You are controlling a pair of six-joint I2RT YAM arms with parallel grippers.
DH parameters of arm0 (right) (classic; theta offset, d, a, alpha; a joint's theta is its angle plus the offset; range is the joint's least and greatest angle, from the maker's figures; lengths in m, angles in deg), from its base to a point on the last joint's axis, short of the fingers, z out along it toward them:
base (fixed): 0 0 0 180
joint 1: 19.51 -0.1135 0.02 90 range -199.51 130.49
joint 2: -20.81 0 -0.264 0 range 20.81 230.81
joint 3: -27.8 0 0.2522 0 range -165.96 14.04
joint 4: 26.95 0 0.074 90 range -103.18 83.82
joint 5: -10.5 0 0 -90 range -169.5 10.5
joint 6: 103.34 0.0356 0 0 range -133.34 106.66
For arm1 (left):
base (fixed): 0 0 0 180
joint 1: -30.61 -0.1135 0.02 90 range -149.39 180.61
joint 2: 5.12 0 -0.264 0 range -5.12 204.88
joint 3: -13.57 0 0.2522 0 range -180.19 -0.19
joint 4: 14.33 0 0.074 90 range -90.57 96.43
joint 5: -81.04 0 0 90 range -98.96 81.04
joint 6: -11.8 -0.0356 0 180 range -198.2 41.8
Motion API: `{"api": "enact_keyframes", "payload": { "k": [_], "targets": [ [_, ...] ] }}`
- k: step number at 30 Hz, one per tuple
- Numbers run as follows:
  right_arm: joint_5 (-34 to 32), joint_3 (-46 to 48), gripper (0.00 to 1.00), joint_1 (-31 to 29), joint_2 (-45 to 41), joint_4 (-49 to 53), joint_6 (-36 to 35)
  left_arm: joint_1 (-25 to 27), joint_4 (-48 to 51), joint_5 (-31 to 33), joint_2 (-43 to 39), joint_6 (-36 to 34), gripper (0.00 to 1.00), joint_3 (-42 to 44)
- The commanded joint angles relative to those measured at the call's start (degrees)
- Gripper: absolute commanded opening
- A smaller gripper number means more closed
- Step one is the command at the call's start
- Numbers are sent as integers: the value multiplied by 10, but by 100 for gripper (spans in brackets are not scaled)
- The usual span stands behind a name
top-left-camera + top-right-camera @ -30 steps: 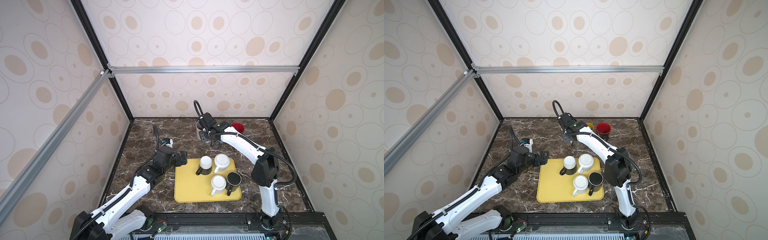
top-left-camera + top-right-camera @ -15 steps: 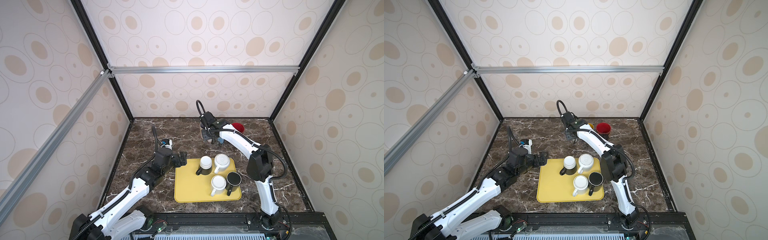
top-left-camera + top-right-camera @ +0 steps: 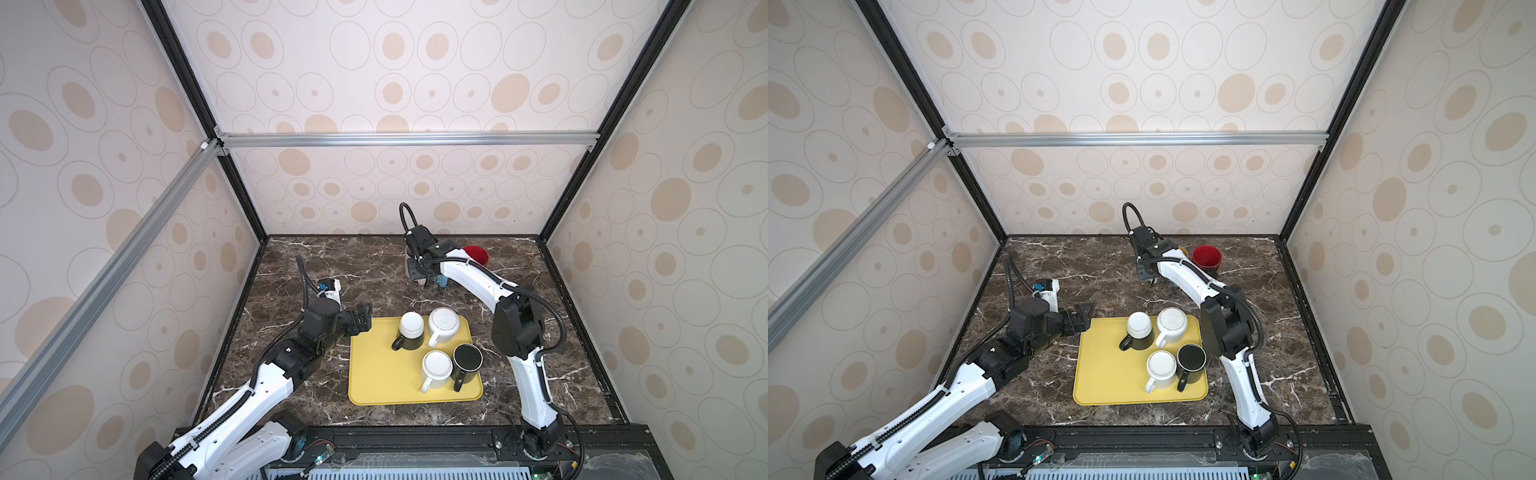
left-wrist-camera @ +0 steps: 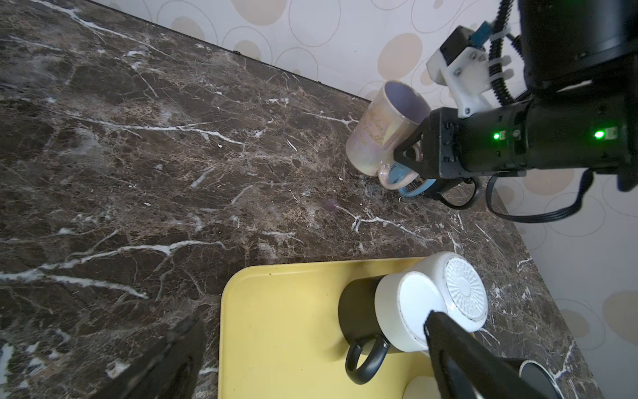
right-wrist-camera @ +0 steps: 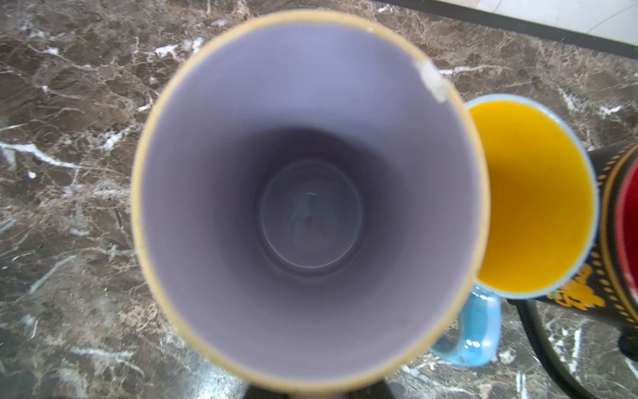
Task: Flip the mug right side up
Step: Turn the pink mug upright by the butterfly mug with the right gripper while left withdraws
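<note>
The pearly pink ceramic mug with a lilac inside (image 4: 383, 134) is held mouth-up in the air, its long axis roughly vertical, above the far back of the brown marble tabletop (image 4: 172, 155), just beside a blue yellow-lined mug (image 5: 531, 200). The right gripper (image 4: 411, 157), at its side, pinches its handle.

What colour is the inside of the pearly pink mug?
Lilac; the right wrist view looks straight into the pearly pink mug.

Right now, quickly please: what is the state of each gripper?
Left gripper: open, holding nothing.
Right gripper: shut on the pearly pink ceramic mug with lilac inside, at its handle side.
</note>
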Motion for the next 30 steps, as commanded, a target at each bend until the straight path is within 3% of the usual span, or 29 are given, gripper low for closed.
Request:
{"api": "enact_keyframes", "payload": {
  "k": [1,23,30],
  "targets": [
    [-24,2,0,6,0,-52,18,-3,0,11,-7,-9,100,1],
    [-52,57,0,10,1,-95,57,-4,-19,12,-10,-11,100,14],
    [-46,83,15,8,-12,-111,77,-3,-17,16,-11,-15,100,15]
  ]
}}
